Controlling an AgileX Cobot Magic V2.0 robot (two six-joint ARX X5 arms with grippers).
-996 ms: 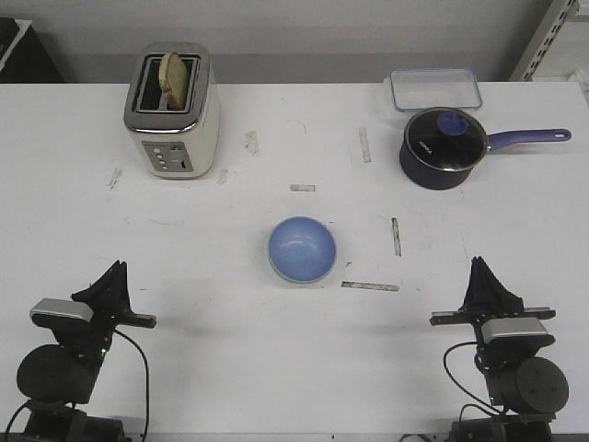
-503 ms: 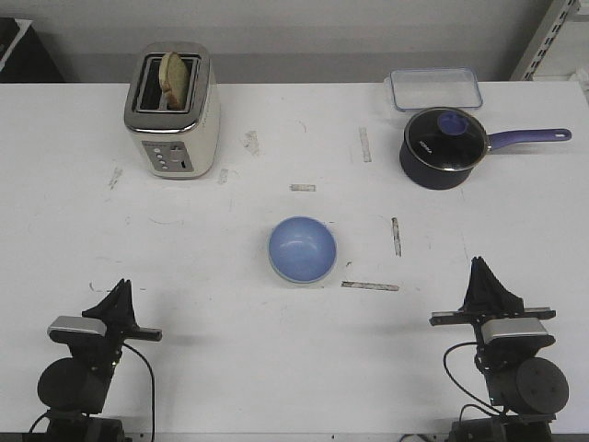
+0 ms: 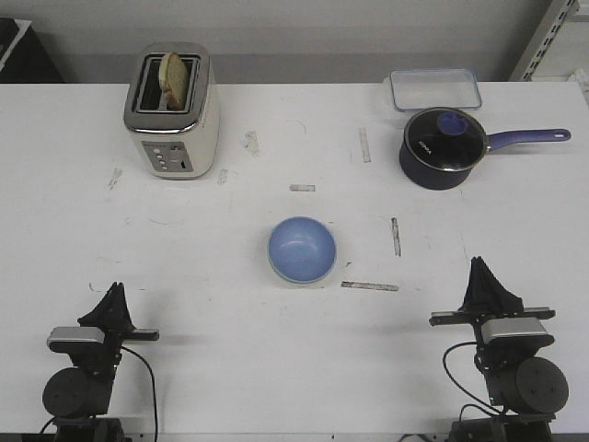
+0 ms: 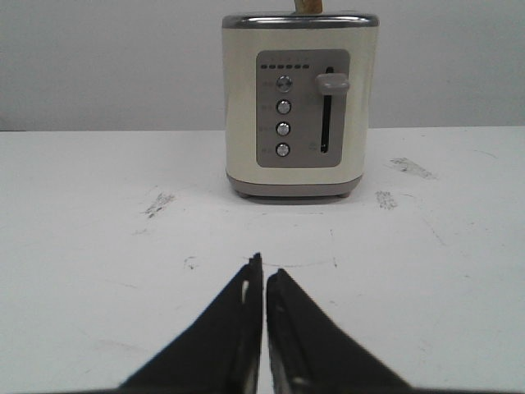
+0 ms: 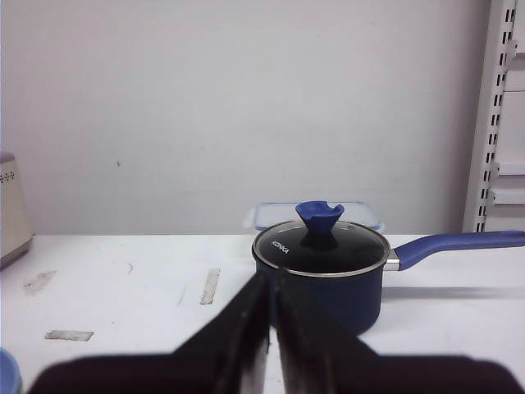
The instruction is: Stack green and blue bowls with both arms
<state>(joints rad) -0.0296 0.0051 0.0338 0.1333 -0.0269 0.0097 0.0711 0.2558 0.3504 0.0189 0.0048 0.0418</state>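
The light blue bowl (image 3: 302, 249) sits upright in the middle of the table. A thin pale mint green edge (image 3: 306, 284) shows under its near side, so it appears nested in the green bowl. A sliver of the blue bowl (image 5: 4, 371) also shows in the right wrist view. My left gripper (image 3: 115, 288) is shut and empty at the near left, pointing at the toaster; it also shows in the left wrist view (image 4: 263, 268). My right gripper (image 3: 478, 263) is shut and empty at the near right, pointing at the saucepan; it also shows in the right wrist view (image 5: 270, 280).
A cream toaster (image 3: 172, 112) with bread in it stands at the back left (image 4: 299, 103). A dark blue lidded saucepan (image 3: 444, 147) with a long handle is at the back right (image 5: 321, 271). A clear lidded container (image 3: 434, 89) lies behind it. Tape marks dot the table.
My left arm has drawn back and lowered toward the near table edge. The right arm and the bowls have not moved.
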